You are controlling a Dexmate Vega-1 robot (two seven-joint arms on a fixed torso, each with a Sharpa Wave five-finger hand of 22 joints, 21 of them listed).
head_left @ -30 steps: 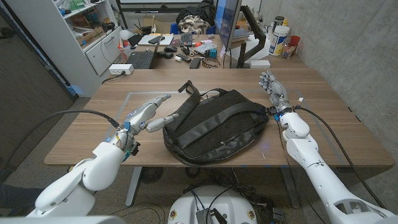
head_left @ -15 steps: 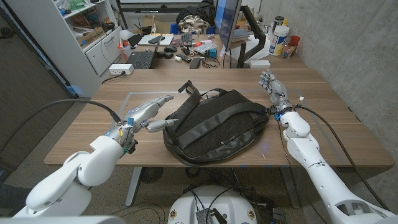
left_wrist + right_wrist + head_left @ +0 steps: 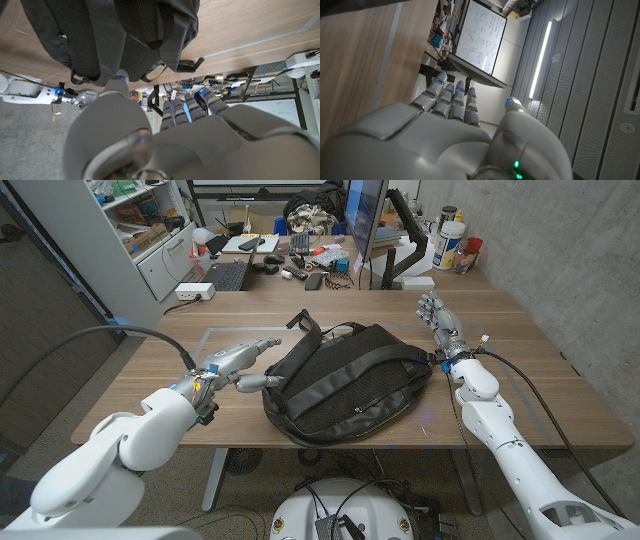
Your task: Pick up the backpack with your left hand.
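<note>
Your left hand sits just left of the backpack, fingers spread and holding nothing, its thumb tip touching or nearly touching the bag's left edge. The backpack lies flat mid-table, straps up; it looks soft and floppy, so expect it to sag and swing. The shoulder strap, at its far-left corner, seems your firmest hold. Right of the backpack, your right hand stands idle with fingers apart.

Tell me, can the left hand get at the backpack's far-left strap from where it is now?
Probably yes. The left hand is open right beside the backpack, fingers extended toward the strap, with only bare table between them.
</note>
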